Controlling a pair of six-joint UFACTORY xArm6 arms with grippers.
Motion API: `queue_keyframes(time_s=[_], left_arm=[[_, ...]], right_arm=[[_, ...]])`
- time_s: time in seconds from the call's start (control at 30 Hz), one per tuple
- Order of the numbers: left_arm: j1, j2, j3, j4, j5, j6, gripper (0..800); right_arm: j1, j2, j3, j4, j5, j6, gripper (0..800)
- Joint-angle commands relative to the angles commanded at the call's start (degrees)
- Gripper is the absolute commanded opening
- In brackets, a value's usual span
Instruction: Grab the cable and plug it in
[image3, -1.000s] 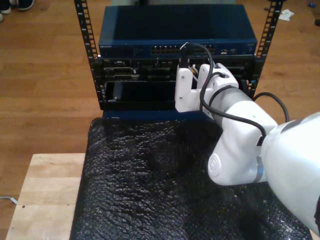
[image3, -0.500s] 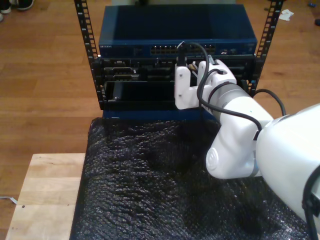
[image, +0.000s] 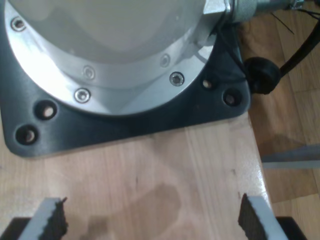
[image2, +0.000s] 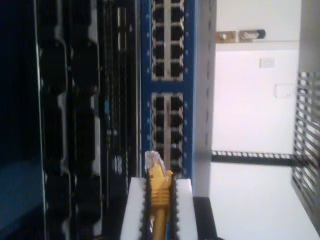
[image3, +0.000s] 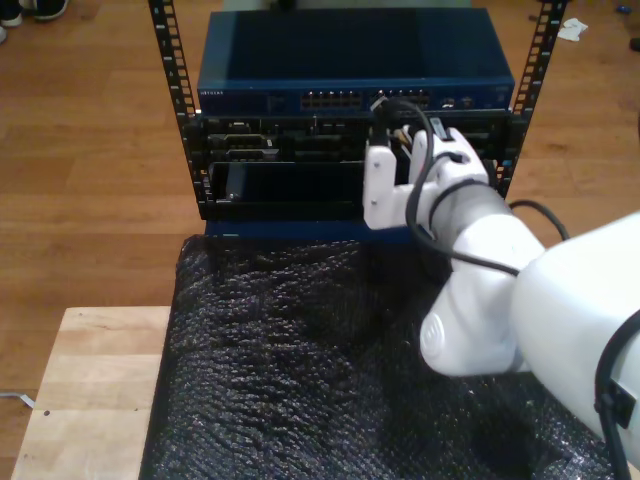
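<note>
Before the switch (image3: 355, 100), my second gripper (image2: 159, 200) (shifted rightward) pinches the cable (image2: 158, 187).

Our second hand (image3: 398, 135) sits right in front of the rack (image3: 350, 150), below the switch (image3: 355, 62) on top; the mat (image3: 300, 360) covers the counter (image3: 90, 390) before it.

My second arm (image3: 520, 300) is glossy white with rounded joints, a grey band at the wrist and a thin metal ring on the big joint. Black cables (image3: 425, 190) loop along it to the gripper. My second gripper (image2: 160, 210) has white fingers (image2: 132, 210) with dark inner pads. My first gripper (image: 150, 220) has pale fingers (image: 42, 220) tipped with black ridged pads. An arm base (image: 115, 55) is a silver flange with screws on a black plate.
</note>
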Motion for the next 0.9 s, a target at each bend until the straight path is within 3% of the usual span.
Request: queue_keyframes(time_s=[0.53, 0.9], left_arm=[[0.0, 0.0, 0.0, 0.0, 0.0, 0.0, 800], [0.0, 0.0, 0.0, 0.0, 0.0, 0.0, 800]], right_arm=[[-3.52, 0.26, -2.2, -0.09, -0.79, 0.53, 0], [-3.25, 5.36, -5.45, -0.26, -4.22, 0.09, 0]])
